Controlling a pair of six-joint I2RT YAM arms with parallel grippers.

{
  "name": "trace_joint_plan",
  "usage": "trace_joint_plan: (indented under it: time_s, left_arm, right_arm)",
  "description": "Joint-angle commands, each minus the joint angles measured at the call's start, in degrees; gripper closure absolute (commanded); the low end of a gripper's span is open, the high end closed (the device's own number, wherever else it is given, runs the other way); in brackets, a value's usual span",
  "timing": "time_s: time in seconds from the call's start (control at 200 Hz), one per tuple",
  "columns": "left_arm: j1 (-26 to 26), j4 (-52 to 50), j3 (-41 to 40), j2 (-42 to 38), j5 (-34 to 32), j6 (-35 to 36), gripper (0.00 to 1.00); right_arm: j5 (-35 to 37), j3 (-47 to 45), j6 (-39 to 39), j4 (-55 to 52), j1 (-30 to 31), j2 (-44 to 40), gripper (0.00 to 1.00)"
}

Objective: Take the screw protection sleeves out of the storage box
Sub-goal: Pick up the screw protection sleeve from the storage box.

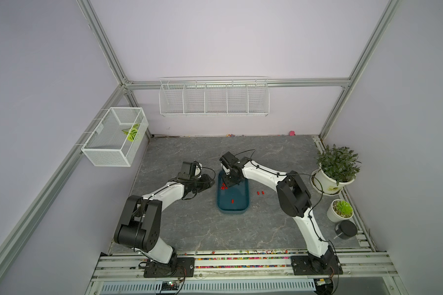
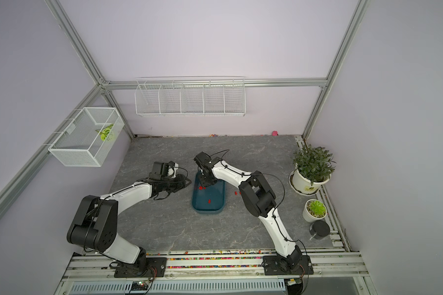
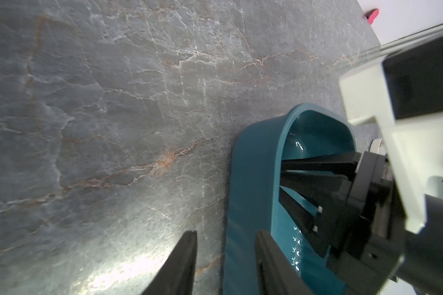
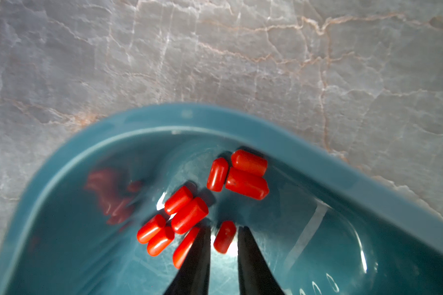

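Currently 1 sleeve (image 4: 224, 237) is bracketed lengthwise by the right pincer (image 4: 224, 227), slightly parted, nothing gripped.

Most sleeves (image 4: 188, 215) lie in the storage box (image 1: 240, 205), two just right of it.

right gripper (image 2: 204, 186): over storage box (image 2: 219, 198) far end | screw protection sleeves (image 2: 201, 188): clustered beneath it (two lie outside)

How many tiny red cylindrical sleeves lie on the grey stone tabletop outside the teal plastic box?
2: one red sleeve, another beside it, on the tabletop right of the teal box. The right arm may hide others.
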Motion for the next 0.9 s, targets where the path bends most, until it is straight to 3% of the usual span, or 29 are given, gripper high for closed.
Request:
trace_joint_plan:
  time_s: [0.0,0.42,0.895]
  left_arm:
    - [0.1,-0.2,0.1,-1.2,0.1,0.8,0.56]
    - [0.1,-0.2,0.1,-1.3,0.0,0.8,0.56]
    - [0.0,-0.5,0.1,-1.4,0.0,0.9,0.56]
  right_arm:
    - [0.0,1.3,0.2,-0.9,0.0,1.6,0.76]
    - [-0.5,2.4,0.3,-2.1,0.0,3.4,0.77]
    - [0.2,0.7,0.5,-1.5,-0.1,0.6,0.89]
